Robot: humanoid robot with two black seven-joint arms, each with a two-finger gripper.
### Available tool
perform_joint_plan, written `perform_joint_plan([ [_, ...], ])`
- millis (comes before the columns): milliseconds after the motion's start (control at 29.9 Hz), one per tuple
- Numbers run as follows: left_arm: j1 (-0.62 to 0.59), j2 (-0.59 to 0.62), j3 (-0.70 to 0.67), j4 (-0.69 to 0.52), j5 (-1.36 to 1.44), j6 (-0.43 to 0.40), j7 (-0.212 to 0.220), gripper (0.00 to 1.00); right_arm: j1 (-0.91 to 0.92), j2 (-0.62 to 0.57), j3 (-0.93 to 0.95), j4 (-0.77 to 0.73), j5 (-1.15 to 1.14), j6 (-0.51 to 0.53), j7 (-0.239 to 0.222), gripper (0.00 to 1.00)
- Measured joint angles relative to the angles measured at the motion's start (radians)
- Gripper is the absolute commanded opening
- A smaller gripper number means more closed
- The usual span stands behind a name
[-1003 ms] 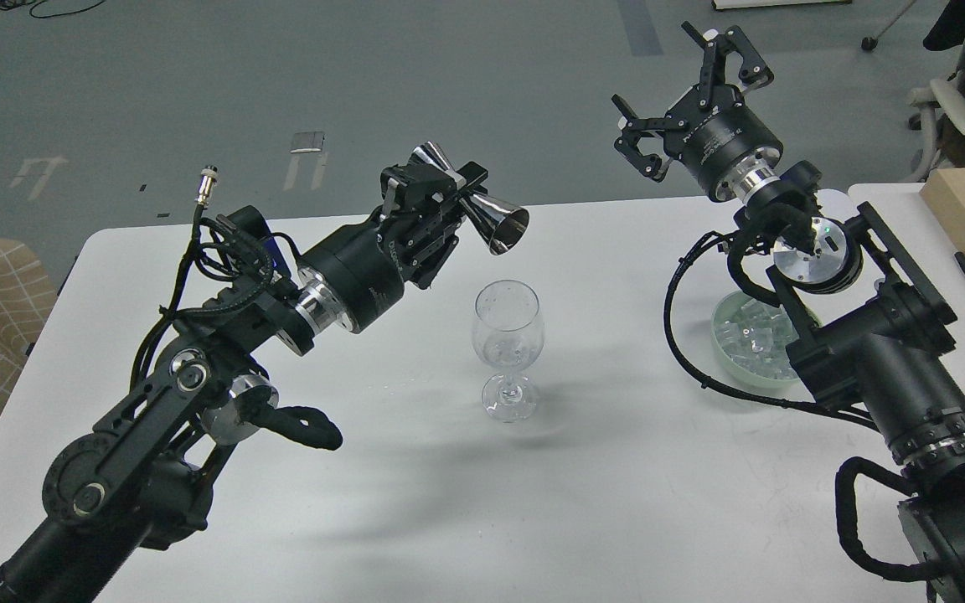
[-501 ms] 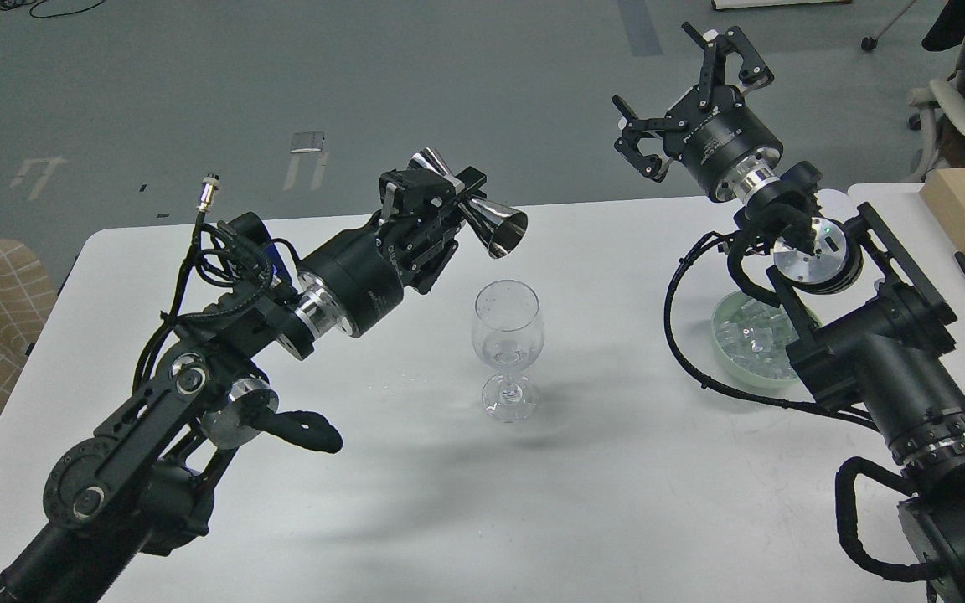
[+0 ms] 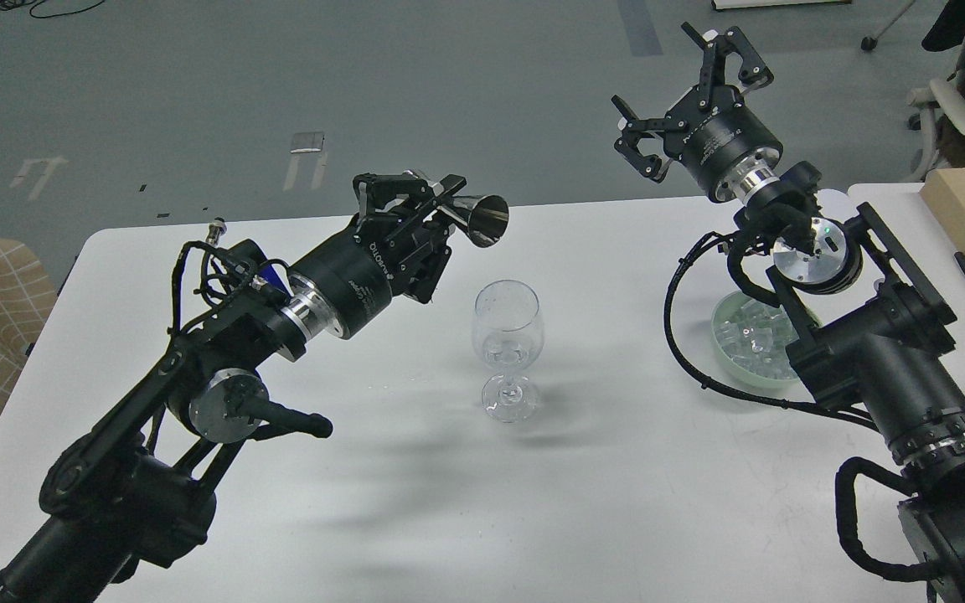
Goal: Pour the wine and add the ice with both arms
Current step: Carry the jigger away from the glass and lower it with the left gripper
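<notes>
From the head view, the left arm reaches up and across the table (image 3: 365, 519), its gripper (image 3: 415, 205) clamped on a shiny metal jigger (image 3: 476, 219) lying nearly level, mouth pointing right, above and left of the glass (image 3: 508, 347). The right arm bends upward, its gripper (image 3: 683, 92) raised past the table's far edge, fingers spread wide and holding nothing. The ice (image 3: 750, 339), small clear cubes, fills a pale green bowl (image 3: 730, 368) partly hidden behind the right arm. The stemmed glass stands upright mid-table; its contents are unclear.
</notes>
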Motion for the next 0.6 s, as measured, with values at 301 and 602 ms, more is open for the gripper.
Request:
perform_joint_plan([
  [301, 0.001, 0.003, 0.000, 0.064, -0.253, 0.029, 0.024, 0.00, 0.000, 0.000, 0.000, -0.008, 0.000, -0.012, -0.002, 1.00],
  [602, 0.030, -0.009, -0.109, 0.104, -0.350, 0.067, 0.040, 0.01, 0.000, 0.000, -0.002, -0.008, 0.000, -0.016, -0.002, 1.00],
])
